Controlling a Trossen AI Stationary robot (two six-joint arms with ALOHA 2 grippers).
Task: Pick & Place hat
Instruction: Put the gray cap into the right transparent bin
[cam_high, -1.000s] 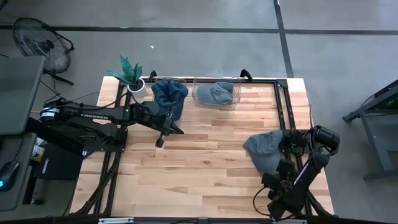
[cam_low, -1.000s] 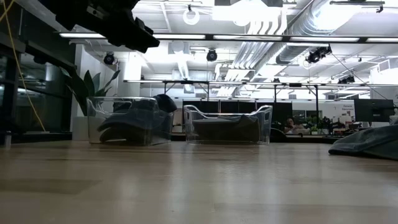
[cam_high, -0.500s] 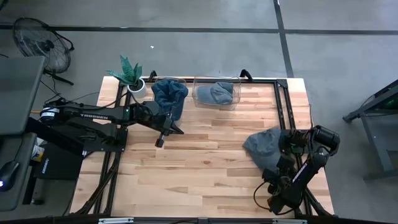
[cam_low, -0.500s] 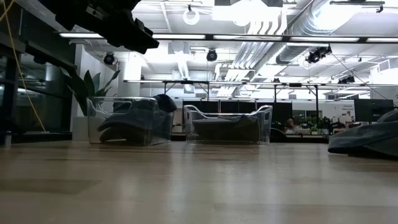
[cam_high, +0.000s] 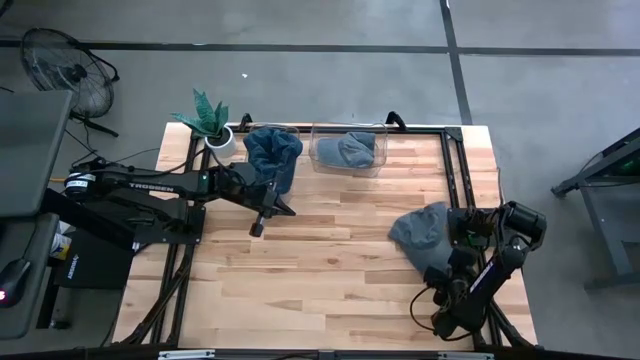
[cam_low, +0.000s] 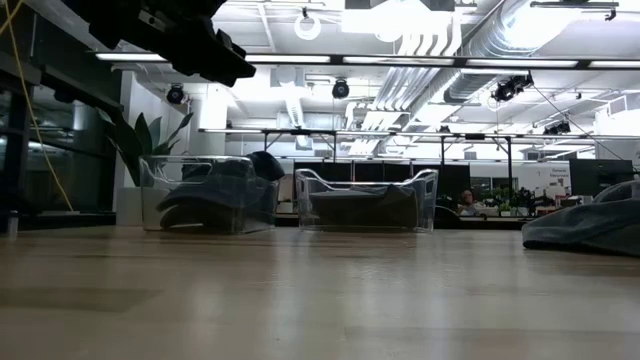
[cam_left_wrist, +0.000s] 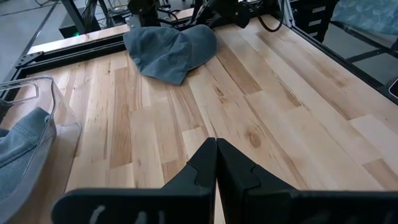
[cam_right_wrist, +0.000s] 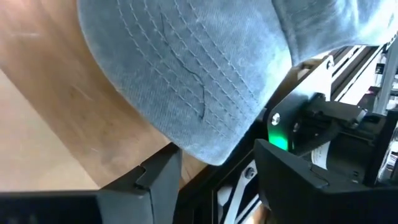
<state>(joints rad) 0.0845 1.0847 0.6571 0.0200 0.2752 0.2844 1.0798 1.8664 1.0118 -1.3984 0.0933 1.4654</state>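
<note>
Grey-blue fabric hat (cam_high: 422, 230): lies crumpled at right centre of the high frame, on the wooden table (cam_high: 320, 250).
Right gripper (cam_right_wrist: 214, 171): at the hat's edge, fingers spread, the brim between them, not clamped.
Left gripper (cam_left_wrist: 216, 163): at centre left of the high frame, above bare wood, fingers pressed together, nothing held.
Two clear bins, upper centre: left bin (cam_high: 270, 150) holds dark blue cloth; right bin (cam_high: 348, 150) holds grey cloth.
Potted plant (cam_high: 208, 120): upper left, at the table corner.

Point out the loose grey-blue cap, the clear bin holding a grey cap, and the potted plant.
Grey-blue fabric cap (cam_high: 420, 228), high view, crown.
Clear plastic bin (cam_high: 322, 155), high view, left wall.
Green potted plant (cam_high: 207, 112), high view, leaves.
</note>
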